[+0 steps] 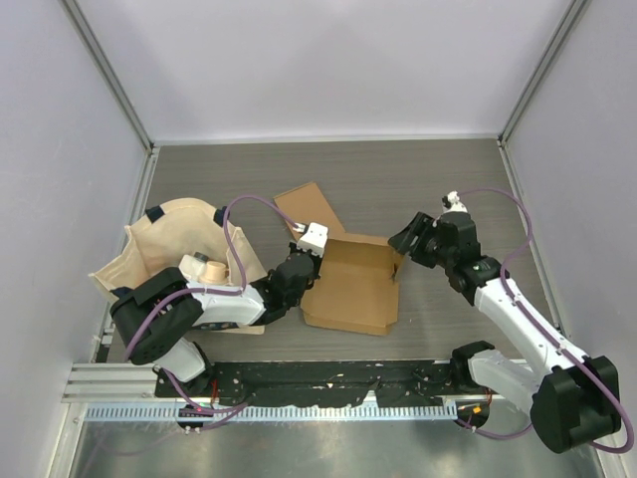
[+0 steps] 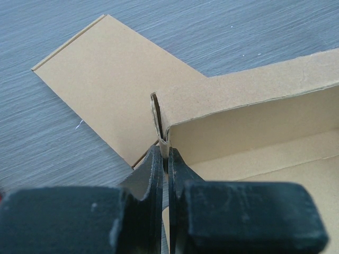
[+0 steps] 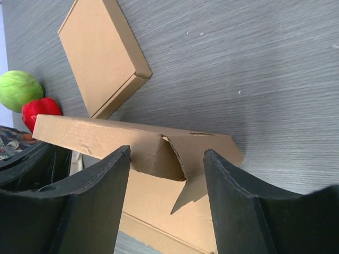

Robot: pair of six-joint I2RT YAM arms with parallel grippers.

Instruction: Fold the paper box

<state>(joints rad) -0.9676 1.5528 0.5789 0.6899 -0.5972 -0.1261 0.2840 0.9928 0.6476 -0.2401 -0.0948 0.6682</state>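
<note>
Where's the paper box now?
Top view: the paper box lies centrally, left end effector pinching its left wall, right end effector open at its right corner.

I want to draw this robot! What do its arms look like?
Both the left arm and right arm have white shells with chunky black joints. A thin purple cable loops along each. The jaws are thick, matte black and blocky.

Table [image 1: 448,189]: dark grey wood-grain top. Lying on it: paper box [image 1: 353,294], open and part-folded, centre; flat cardboard piece [image 1: 304,204] touching the box's far-left corner; beige cloth bag [image 1: 169,249], left edge.
</note>
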